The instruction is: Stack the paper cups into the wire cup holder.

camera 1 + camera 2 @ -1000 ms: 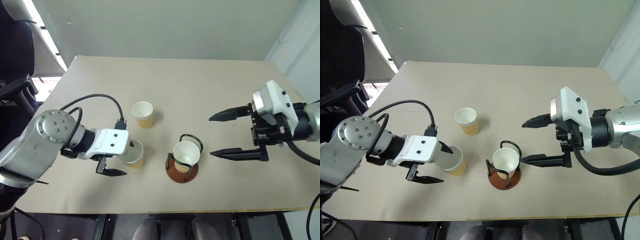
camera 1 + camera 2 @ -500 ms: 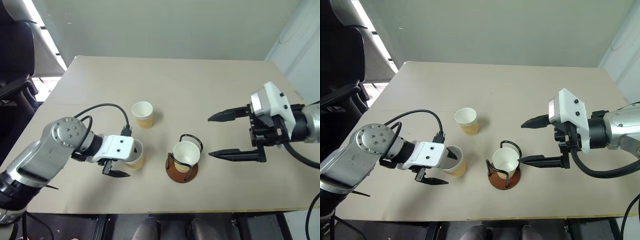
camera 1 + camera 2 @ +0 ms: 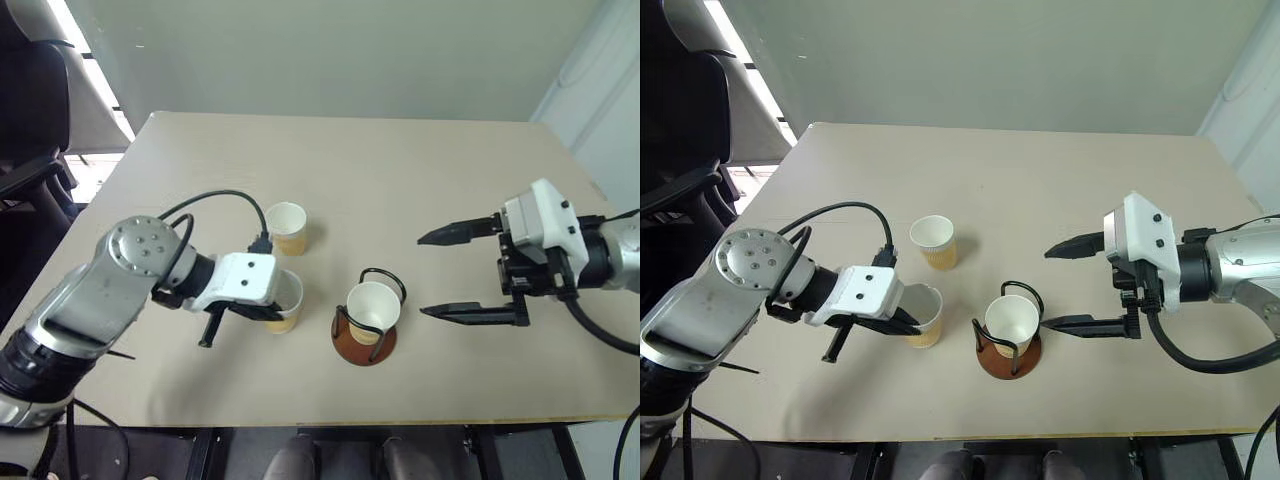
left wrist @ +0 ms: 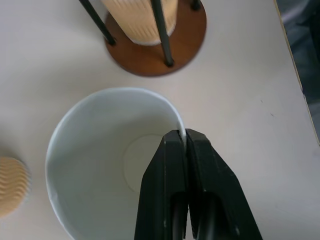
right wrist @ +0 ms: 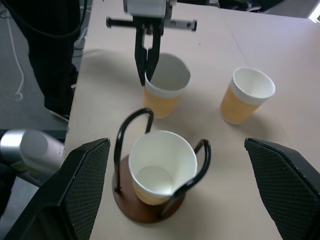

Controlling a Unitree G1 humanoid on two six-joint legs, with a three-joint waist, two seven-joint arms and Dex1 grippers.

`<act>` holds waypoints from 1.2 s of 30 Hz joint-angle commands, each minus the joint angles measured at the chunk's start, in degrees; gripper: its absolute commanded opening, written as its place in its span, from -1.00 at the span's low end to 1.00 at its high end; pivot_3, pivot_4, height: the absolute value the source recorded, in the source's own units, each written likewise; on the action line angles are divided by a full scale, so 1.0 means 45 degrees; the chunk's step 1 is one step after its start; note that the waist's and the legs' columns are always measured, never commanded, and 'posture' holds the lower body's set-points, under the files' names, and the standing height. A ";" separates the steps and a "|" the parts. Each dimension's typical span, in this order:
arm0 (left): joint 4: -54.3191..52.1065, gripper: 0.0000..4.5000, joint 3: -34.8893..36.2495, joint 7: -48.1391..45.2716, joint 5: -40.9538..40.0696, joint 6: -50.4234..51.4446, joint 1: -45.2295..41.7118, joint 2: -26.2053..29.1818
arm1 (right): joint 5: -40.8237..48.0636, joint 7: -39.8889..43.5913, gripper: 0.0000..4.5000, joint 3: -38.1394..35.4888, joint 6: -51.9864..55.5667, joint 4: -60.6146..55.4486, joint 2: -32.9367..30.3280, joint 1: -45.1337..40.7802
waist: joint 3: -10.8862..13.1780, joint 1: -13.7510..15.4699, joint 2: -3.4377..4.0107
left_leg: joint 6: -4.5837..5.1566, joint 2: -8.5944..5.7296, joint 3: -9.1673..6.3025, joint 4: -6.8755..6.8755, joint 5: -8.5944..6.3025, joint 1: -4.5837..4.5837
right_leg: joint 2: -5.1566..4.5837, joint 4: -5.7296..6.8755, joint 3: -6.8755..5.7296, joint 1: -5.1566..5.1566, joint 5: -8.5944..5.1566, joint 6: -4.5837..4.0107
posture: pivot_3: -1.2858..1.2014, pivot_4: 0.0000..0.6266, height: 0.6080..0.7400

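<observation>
My left gripper (image 3: 274, 312) is shut on the near rim of a tan paper cup (image 3: 289, 298), one finger inside and one outside. In the left wrist view the fingertips (image 4: 175, 142) pinch that white rim (image 4: 115, 92). To its right stands the wire cup holder (image 3: 362, 346), with a second paper cup (image 3: 372, 306) sitting between its black loops. A third cup (image 3: 286, 228) stands upright farther back. Right of the holder my right gripper (image 3: 427, 275) is open, holding nothing.
The beige table (image 3: 400, 180) has bare room behind and to the right of the cups. Its front edge (image 3: 330, 425) runs close below the holder. A dark chair (image 3: 30, 110) stands off the table's left side.
My left gripper closed on the near cup's rim. The arm swung right, and the cup shifted slightly toward the holder. The right gripper stayed open in place.
</observation>
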 commanded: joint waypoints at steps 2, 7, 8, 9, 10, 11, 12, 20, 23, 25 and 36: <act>-0.0339 -0.99 0.0914 -0.0193 -0.0936 0.0523 -0.0527 0.0100 | -0.0255 0.0323 0.97 -0.0243 -0.0557 0.0059 -0.0005 0.0222 | 0.0000 -0.0007 0.0000 | 0.0000 0.0001 0.0000 0.0000 0.0000 0.0001 | 0.0001 0.0002 0.0000 0.0000 0.0000 0.0000 | 0.03 -0.52 1.00; 0.0231 -0.99 0.1245 -0.0161 -0.1446 0.0815 -0.1612 -0.0024 | -0.0442 0.0902 0.97 -0.0236 -0.0782 0.0492 -0.0215 0.0470 | 0.0000 0.0022 -0.0001 | 0.0001 -0.0001 0.0001 0.0007 0.0000 -0.0001 | 0.0000 -0.0001 0.0000 0.0004 0.0000 0.0001 | 0.03 -0.52 1.00; 0.0462 -0.99 0.1291 -0.0162 -0.1529 0.0859 -0.1937 -0.0078 | -0.0479 0.1017 0.97 -0.0247 -0.0816 0.0569 -0.0253 0.0539 | 0.0000 0.0027 -0.0001 | 0.0001 -0.0001 0.0000 0.0011 0.0000 -0.0002 | 0.0000 0.0001 0.0000 0.0005 0.0000 0.0001 | 0.03 -0.52 1.00; 0.0646 -0.99 0.1329 -0.0165 -0.1604 0.0879 -0.2161 -0.0111 | -0.0499 0.1101 0.97 -0.0241 -0.0812 0.0611 -0.0294 0.0587 | 0.0000 0.0018 -0.0001 | 0.0001 0.0000 -0.0001 0.0013 0.0000 -0.0001 | 0.0000 0.0003 -0.0001 0.0006 0.0001 0.0001 | 0.03 -0.52 1.00; 0.0883 -0.99 0.1358 -0.0196 -0.1639 0.0859 -0.2433 -0.0145 | -0.0524 0.1211 0.97 -0.0263 -0.0839 0.0640 -0.0352 0.0662 | 0.0000 0.0008 0.0000 | 0.0001 0.0000 0.0001 0.0010 0.0000 0.0000 | 0.0000 0.0003 0.0000 0.0005 0.0001 0.0001 | 0.03 -0.52 1.00; 0.1130 -0.99 0.1371 -0.0241 -0.1649 0.0798 -0.2662 -0.0171 | -0.0564 0.1298 0.97 -0.0270 -0.0865 0.0654 -0.0407 0.0735 | 0.0000 0.0004 0.0000 | 0.0001 0.0000 0.0002 0.0009 0.0000 0.0001 | 0.0000 0.0008 0.0001 0.0004 0.0000 0.0001 | 0.03 -0.52 1.00; 0.1350 -0.99 0.1385 -0.0295 -0.1671 0.0740 -0.2852 -0.0200 | -0.0611 0.1372 0.97 -0.0288 -0.0897 0.0665 -0.0446 0.0803 | 0.0000 -0.0001 0.0000 | 0.0001 0.0001 0.0001 0.0007 0.0000 0.0003 | 0.0000 0.0008 0.0000 0.0003 0.0000 0.0001 | 0.03 -0.52 1.00; 0.2167 -0.99 0.1612 -0.0868 -0.2834 0.1163 -0.4550 -0.0912 | -0.1119 0.1389 0.97 -0.0532 -0.1217 0.0279 -0.0701 0.1759 | 0.0000 0.0030 -0.0002 | 0.0003 -0.0001 0.0001 0.0011 0.0000 -0.0009 | -0.0001 -0.0003 0.0000 0.0004 0.0002 0.0004 | 0.03 -0.52 1.00; 0.2750 -0.99 0.1230 -0.1480 -0.2908 0.0989 -0.5536 -0.1327 | -0.0913 0.1082 0.97 -0.0900 -0.1035 -0.0221 -0.0660 0.2183 | 0.0001 0.0020 -0.0001 | 0.0003 0.0000 0.0001 0.0010 0.0000 -0.0009 | 0.0000 -0.0002 0.0000 0.0004 0.0002 0.0004 | 0.03 -0.52 1.00; 0.3070 -0.99 0.1011 -0.1868 -0.2878 0.0858 -0.5996 -0.1582 | -0.0803 0.0977 0.97 -0.1141 -0.0948 -0.0482 -0.0693 0.2476 | 0.0001 0.0027 -0.0001 | 0.0004 0.0000 0.0001 0.0009 0.0000 -0.0008 | 0.0000 -0.0001 0.0000 0.0004 0.0002 0.0004 | 0.03 -0.52 1.00; 0.3884 -0.99 -0.0547 -0.2249 -0.3460 0.0753 -0.7902 -0.3543 | -0.1134 0.0721 0.97 -0.1832 -0.0855 -0.0572 -0.0952 0.3387 | 0.0002 0.0081 -0.0005 | 0.0025 -0.0001 0.0002 0.0026 -0.0005 -0.0032 | -0.0002 -0.0039 0.0001 0.0012 0.0016 0.0029 | 0.03 -0.52 1.00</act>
